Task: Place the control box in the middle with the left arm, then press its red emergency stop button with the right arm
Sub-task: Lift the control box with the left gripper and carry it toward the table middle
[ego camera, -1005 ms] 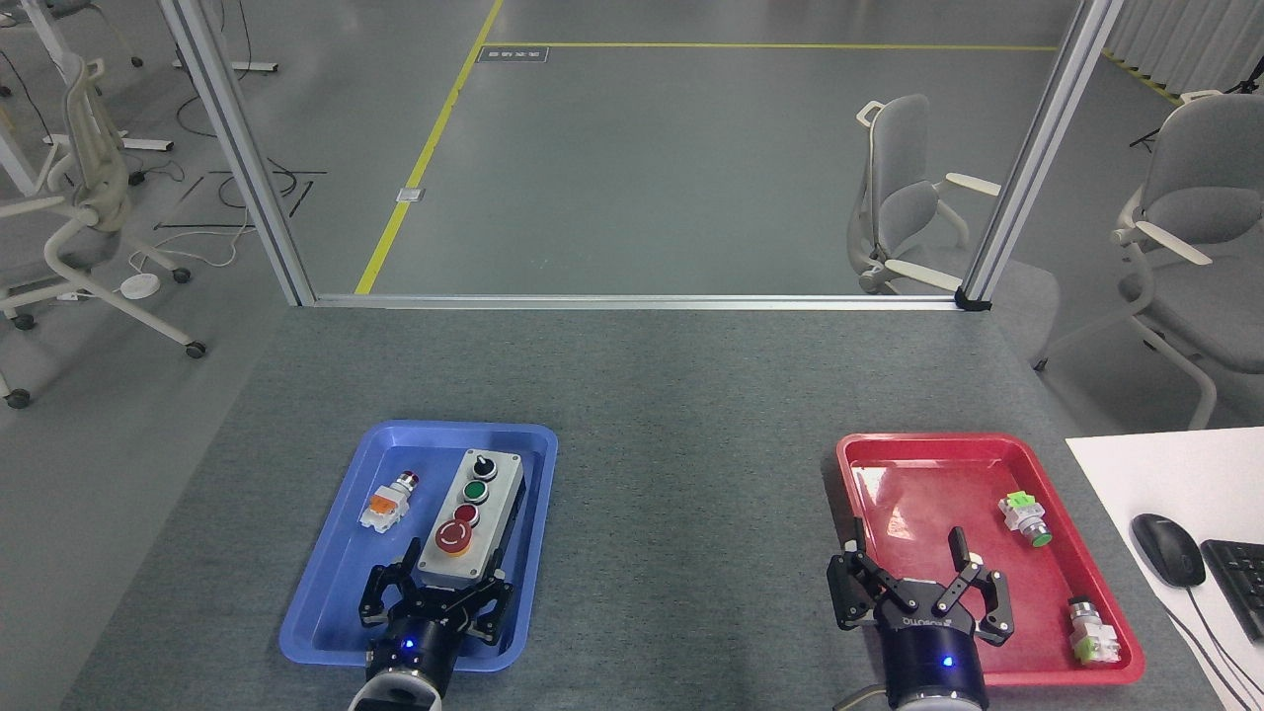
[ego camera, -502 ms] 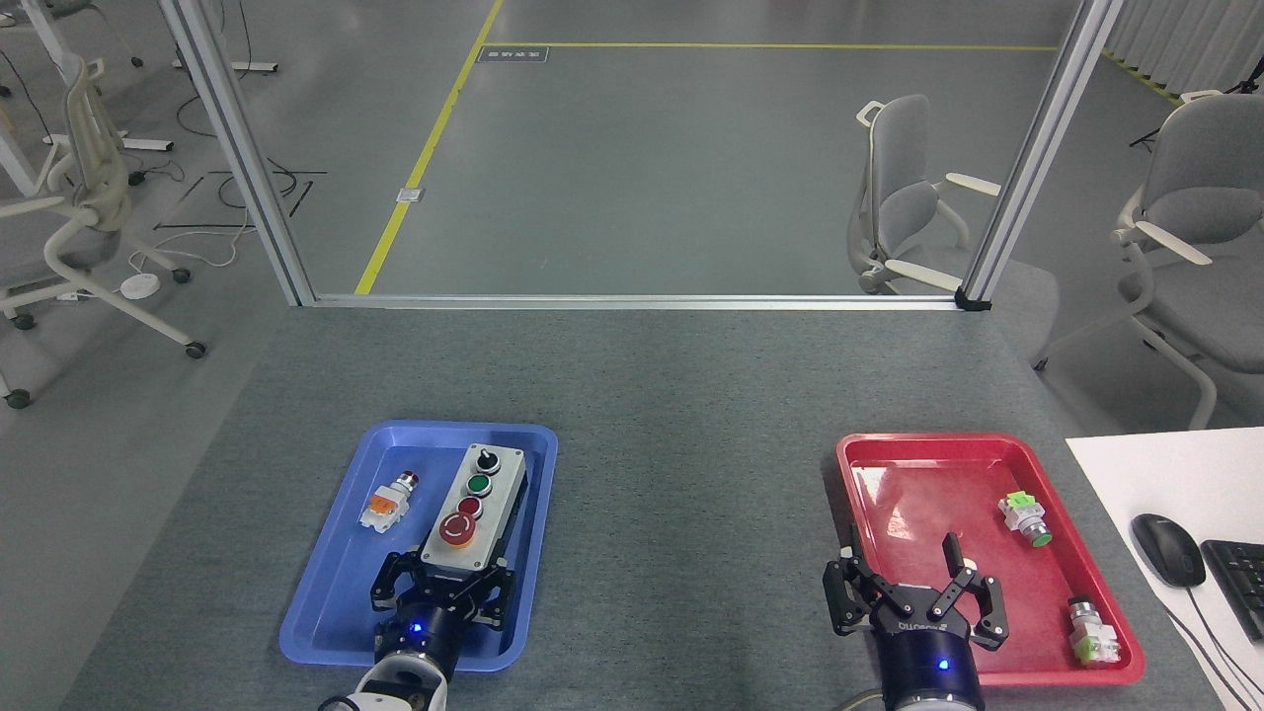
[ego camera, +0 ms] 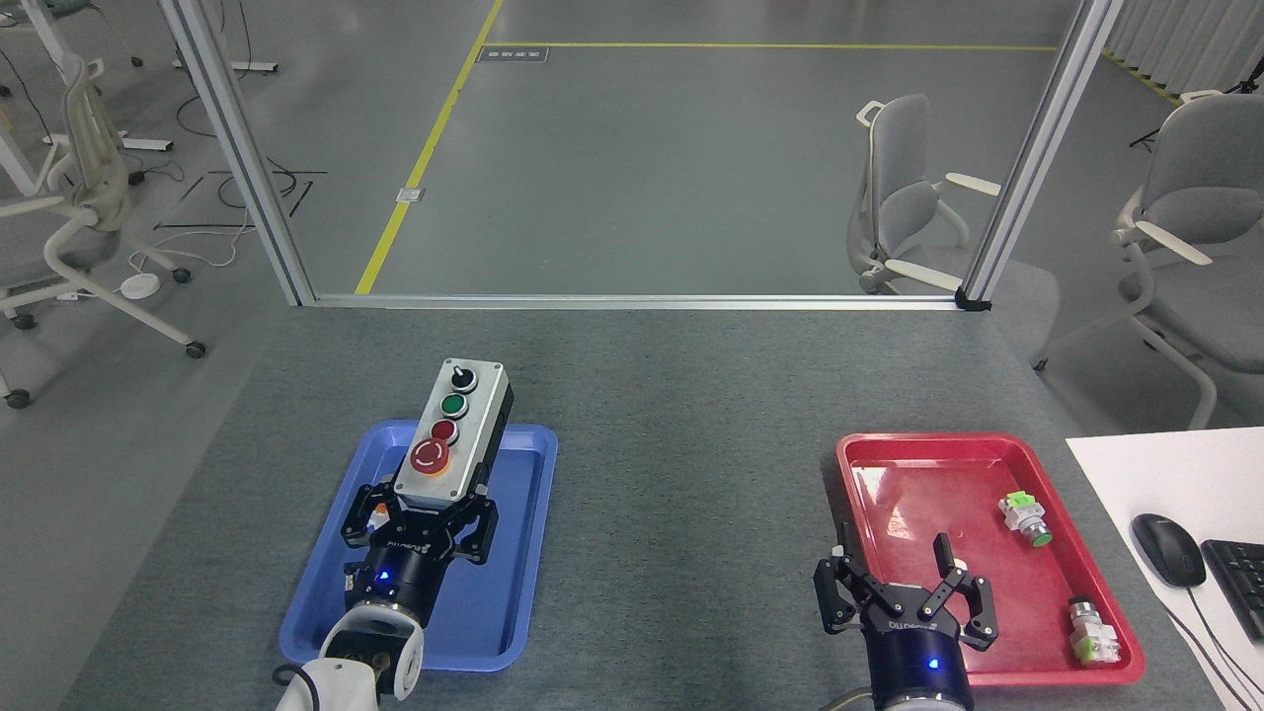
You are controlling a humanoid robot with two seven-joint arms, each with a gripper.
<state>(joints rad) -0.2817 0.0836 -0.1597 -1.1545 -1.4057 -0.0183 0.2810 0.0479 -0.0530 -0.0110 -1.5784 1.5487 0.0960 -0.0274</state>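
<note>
Since a second ago the control box (ego camera: 452, 431) has come up out of the blue tray (ego camera: 513, 553): it lay flat inside the tray then, and now it is held aloft over the tray's far half, its top end reaching past the far rim over the grey table (ego camera: 681, 395). The left gripper (ego camera: 420, 513) has risen with it, fingers clamped on the near end of the box from both sides. The box's row reads, far to near, black knob (ego camera: 460, 378), green button (ego camera: 453, 404), small red button (ego camera: 444, 431), then the red emergency stop button (ego camera: 430, 456) on its yellow ring, just above the gripper. The near end of the box is hidden between the fingers. The small orange-and-white push-button part seen earlier in the blue tray is still partly visible; the lifted box and gripper now cover the rest of it. The visible blue tray floor is otherwise bare. The left arm is cut off by the bottom edge. To the right, well apart, the right gripper (ego camera: 904, 578) hovers over the near left corner of the red tray (ego camera: 987, 444), fingers spread wide with nothing between them; it has slid slightly toward the near edge. The red tray holds two loose button parts: a green-capped one (ego camera: 1024, 519) toward the far right, and one with a green-and-white body (ego camera: 1092, 635) in the near right corner. At the far right a mouse (ego camera: 1167, 549) and a keyboard (ego camera: 1239, 583) sit on a white desk (ego camera: 1136, 474), the keyboard cut off by the edge.
</note>
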